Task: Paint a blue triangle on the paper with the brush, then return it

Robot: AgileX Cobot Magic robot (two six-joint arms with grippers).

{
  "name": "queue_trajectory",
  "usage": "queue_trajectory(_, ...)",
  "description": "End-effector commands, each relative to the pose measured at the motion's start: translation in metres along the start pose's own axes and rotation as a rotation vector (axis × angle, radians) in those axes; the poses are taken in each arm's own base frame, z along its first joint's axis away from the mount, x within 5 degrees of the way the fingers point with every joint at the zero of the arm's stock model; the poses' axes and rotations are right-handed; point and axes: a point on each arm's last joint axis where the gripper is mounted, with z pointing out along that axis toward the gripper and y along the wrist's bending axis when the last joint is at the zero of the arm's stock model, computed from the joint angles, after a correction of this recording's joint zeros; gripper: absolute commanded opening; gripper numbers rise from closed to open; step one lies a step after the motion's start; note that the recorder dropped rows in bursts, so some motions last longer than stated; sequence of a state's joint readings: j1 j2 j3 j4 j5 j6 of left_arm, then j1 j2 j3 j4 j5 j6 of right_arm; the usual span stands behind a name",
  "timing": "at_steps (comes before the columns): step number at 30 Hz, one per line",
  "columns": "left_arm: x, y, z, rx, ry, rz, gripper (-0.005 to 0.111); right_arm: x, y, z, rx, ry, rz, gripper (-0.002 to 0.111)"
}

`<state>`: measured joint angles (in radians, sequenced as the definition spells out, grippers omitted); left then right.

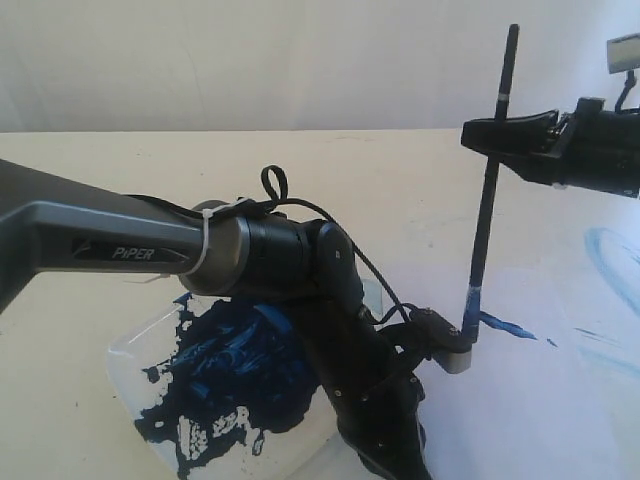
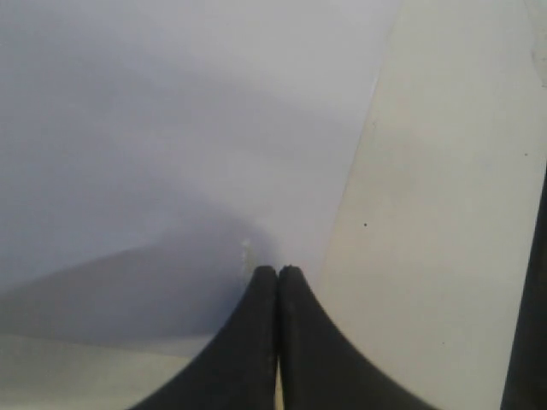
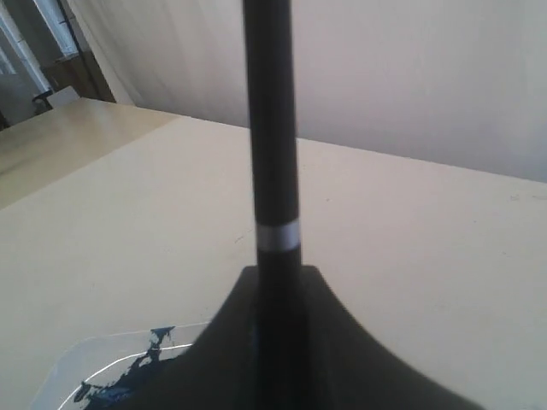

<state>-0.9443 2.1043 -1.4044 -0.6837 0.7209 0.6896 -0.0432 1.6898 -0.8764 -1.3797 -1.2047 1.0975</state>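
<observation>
Over the paper on the desk, my right jaws pinch the brush high on its handle, holding it upright with its tip touching a short blue stroke. My left jaws are pressed together, empty, near the sheet's edge. I judge the brush light, stiff and slick, with soft bristles: grip the handle firmly, press gently.

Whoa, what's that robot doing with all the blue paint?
It's painting. The right gripper holds a brush upright, its blue tip touching the paper. One short blue line is there, not a triangle yet. The left gripper, jaws shut, is down by the paper's edge. A dish of dark-blue paint lies nearby.
</observation>
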Motion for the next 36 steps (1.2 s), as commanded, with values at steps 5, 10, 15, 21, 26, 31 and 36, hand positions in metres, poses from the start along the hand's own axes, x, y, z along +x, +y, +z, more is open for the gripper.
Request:
queue_trajectory(5, 0.006, -0.001, 0.006, 0.021, 0.045, -0.001, 0.0, 0.009, 0.009, 0.02, -0.085, 0.028, 0.001, 0.0)
queue_trajectory(10, 0.006, -0.001, 0.006, 0.023, 0.046, -0.001, 0.0, 0.011, 0.014, 0.026, -0.108, 0.036, -0.005, 0.0)
queue_trajectory(15, 0.006, -0.001, 0.006, 0.023, 0.046, -0.001, 0.0, 0.014, 0.012, 0.027, -0.107, 0.04, 0.002, 0.0)
queue_trajectory(21, 0.006, -0.001, 0.006, 0.025, 0.048, -0.001, 0.0, 0.013, 0.012, 0.027, -0.105, 0.033, -0.021, 0.0)
queue_trajectory(26, 0.006, -0.001, 0.006, 0.025, 0.048, -0.001, 0.0, 0.013, 0.011, 0.027, -0.103, 0.032, -0.022, 0.0)
queue_trajectory(31, 0.006, -0.001, 0.006, 0.025, 0.048, -0.001, 0.0, 0.013, 0.007, 0.028, -0.06, 0.042, -0.031, 0.0)
queue_trajectory(36, 0.006, -0.001, 0.006, 0.025, 0.048, -0.001, 0.0, 0.014, 0.004, 0.028, -0.029, 0.045, -0.051, 0.0)
